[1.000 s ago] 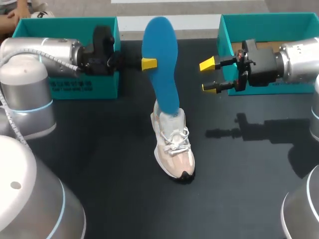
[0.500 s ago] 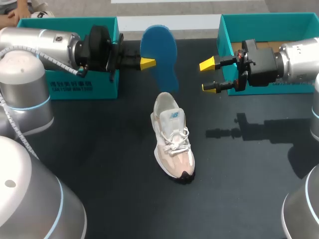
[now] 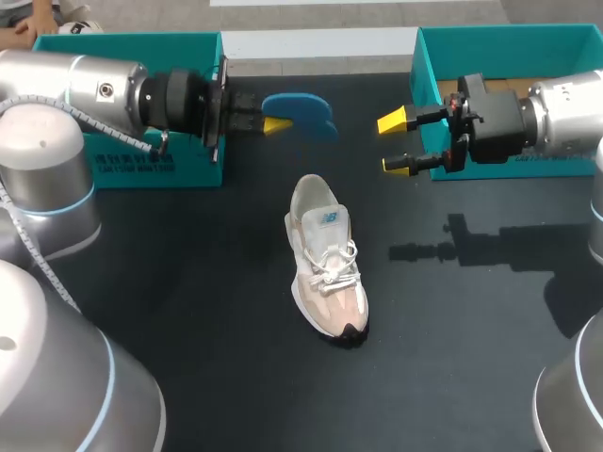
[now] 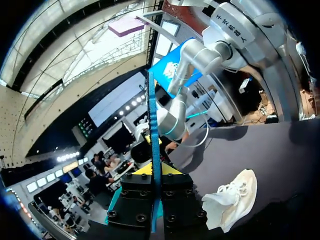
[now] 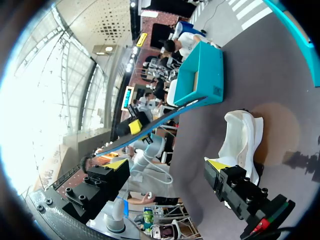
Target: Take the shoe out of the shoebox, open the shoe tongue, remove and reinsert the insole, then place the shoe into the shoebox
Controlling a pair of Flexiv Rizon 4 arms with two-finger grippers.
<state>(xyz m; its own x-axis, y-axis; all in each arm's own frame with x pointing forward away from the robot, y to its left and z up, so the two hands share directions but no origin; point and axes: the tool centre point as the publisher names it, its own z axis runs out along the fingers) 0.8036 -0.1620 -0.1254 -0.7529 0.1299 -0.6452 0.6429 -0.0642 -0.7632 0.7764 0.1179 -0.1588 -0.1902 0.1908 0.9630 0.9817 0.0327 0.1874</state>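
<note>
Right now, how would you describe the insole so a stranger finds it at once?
On the dark table, look to the far side, between the left teal box and the right teal box. There the left gripper holds the insole. It is the only flat, bright blue piece, apart from the white and pink shoe lying nearer.

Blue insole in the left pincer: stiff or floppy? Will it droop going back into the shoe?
Probably semi-stiff: the insole, pinched at one edge by the left pincer, sticks out without folding. Likely bends under load: edge-on in the wrist views it is very thin, slightly bowed. Seems light; its tip may buckle against the shoe.
</note>
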